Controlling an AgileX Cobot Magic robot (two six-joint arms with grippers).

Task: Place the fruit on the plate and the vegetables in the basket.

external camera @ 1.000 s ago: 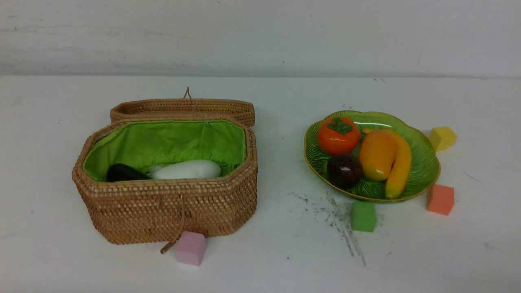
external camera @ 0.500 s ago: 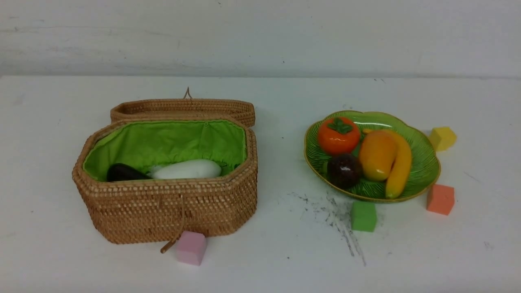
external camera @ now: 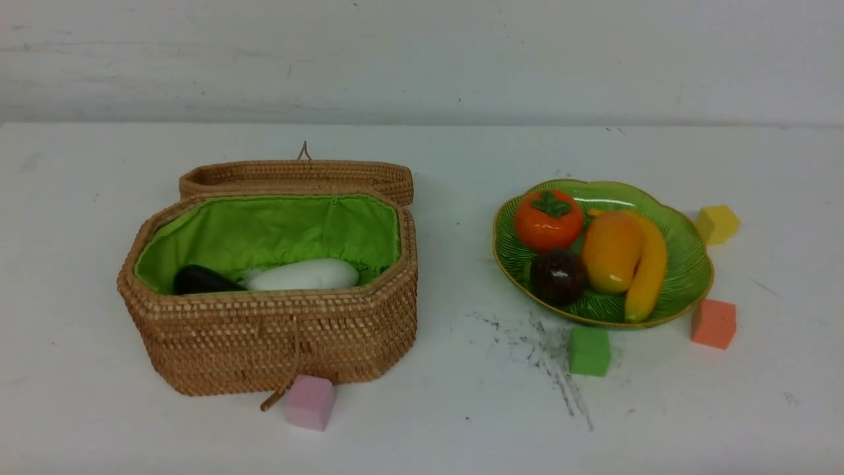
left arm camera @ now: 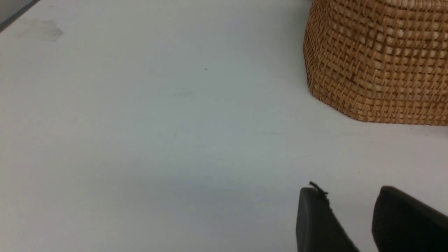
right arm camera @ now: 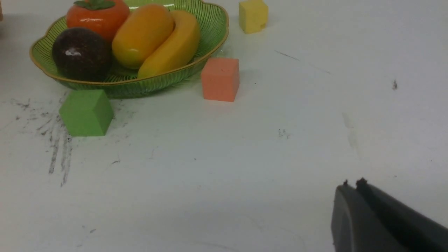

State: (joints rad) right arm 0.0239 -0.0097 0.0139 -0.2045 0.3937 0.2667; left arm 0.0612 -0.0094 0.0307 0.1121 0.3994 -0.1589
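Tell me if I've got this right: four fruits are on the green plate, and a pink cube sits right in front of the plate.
Not quite. The cube in front of the plate is the green cube, as the front view shows; the pink cube sits in front of the basket. The plate does hold four fruits.

The white desk [external camera: 448, 409], scuffed with dark marks near its middle, carries the wicker basket [external camera: 277, 349] at nine o'clock and the green plate [external camera: 692, 264] at three, ringed by yellow [external camera: 717, 224], orange [external camera: 713, 323] and green [external camera: 589, 351] cubes; a pink cube [external camera: 309, 402] touches the basket's front.
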